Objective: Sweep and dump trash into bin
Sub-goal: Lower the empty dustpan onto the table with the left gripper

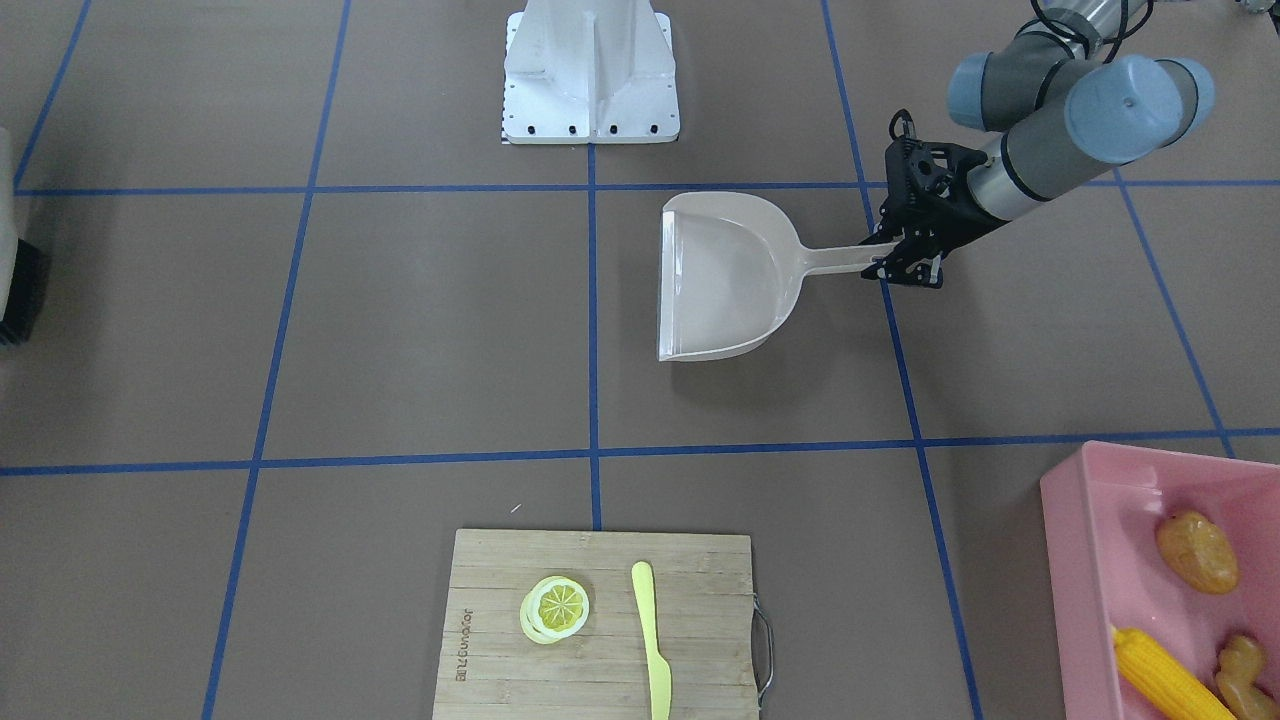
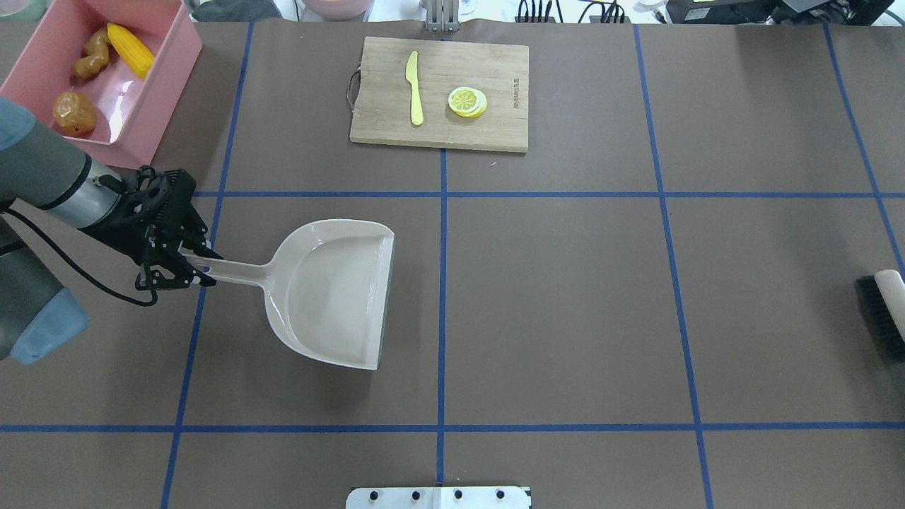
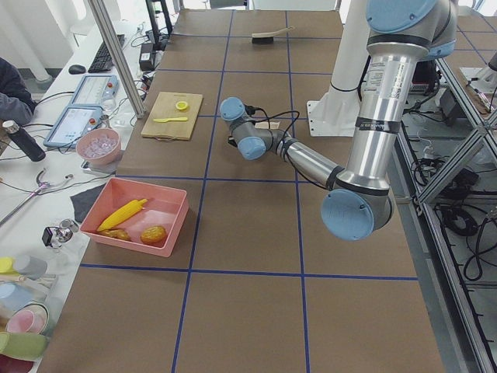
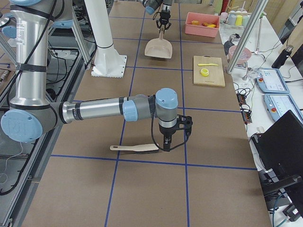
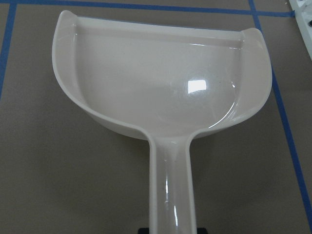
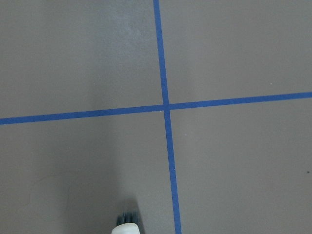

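- Overhead exterior: the bin point(image 2: 170, 85) stands at the desk's far left corner and holds the corn point(image 2: 131, 51), ginger point(image 2: 92, 60) and potato point(image 2: 74, 113). The left fingers point(image 2: 198, 267) are closed on the handle end of the dustpan point(image 2: 332, 297), which is in the left half of the desk with its mouth toward the right edge. A brush point(image 2: 880, 314) shows at the right edge.
- Exterior front-facing: the pan is empty. A shadow lies beneath it, and I cannot tell whether it touches the desk.
- Exterior left: nothing but the three pieces is in the bin.
- Exterior right: the right fingers point(image 4: 166, 146) point down at the brush's bristle end. They do not grip it, but I cannot tell how far apart they are.
- Left wrist-mounted: the pan's inside is clean and glossy.
- Right wrist-mounted: bare desk, with the brush tip at the bottom edge.
- Judgement: sweeping and dumping look done. The next move calls for laying the dustpan flat, clear of the bin, and opening the left fingers.
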{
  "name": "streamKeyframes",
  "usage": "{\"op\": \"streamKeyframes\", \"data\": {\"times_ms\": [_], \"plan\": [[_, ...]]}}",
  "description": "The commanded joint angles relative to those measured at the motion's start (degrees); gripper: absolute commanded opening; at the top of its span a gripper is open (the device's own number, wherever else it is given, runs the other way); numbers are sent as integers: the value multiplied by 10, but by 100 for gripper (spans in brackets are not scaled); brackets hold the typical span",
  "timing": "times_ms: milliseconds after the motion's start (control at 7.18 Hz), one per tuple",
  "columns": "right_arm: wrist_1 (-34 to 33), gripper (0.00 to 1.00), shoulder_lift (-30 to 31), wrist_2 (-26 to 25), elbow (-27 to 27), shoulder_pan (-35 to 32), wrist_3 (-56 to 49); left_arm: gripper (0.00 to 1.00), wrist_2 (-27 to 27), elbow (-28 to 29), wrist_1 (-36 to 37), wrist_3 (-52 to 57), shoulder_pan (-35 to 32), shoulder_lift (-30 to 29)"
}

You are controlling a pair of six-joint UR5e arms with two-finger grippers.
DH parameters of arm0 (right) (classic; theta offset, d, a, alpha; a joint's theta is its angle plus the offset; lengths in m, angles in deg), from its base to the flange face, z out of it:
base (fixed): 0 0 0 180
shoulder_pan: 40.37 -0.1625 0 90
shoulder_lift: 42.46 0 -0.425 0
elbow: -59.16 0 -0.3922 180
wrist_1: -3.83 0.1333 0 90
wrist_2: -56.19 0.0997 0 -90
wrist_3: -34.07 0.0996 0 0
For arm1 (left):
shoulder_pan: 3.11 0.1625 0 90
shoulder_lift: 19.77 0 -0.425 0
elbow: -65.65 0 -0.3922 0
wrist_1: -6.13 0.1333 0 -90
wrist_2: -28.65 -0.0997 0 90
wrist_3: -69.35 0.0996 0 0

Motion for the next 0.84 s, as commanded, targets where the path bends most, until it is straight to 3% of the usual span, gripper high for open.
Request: {"op": "streamKeyframes", "data": {"times_ms": [0, 418, 557, 696], "plan": [[4, 100, -6, -6, 0, 7, -9, 1, -1, 33, -11, -8, 0, -20], [9, 100, 0, -1, 13, 7, -36, 15, -1, 51, -18, -1, 1, -37], [9, 100, 0, 0, 12, 7, -37, 26, -13, 55, -18, 0, 2, -38], [8, 100, 1, 2, 13, 7, -34, 66, -25, 54, -15, -4, 1, -43]]}}
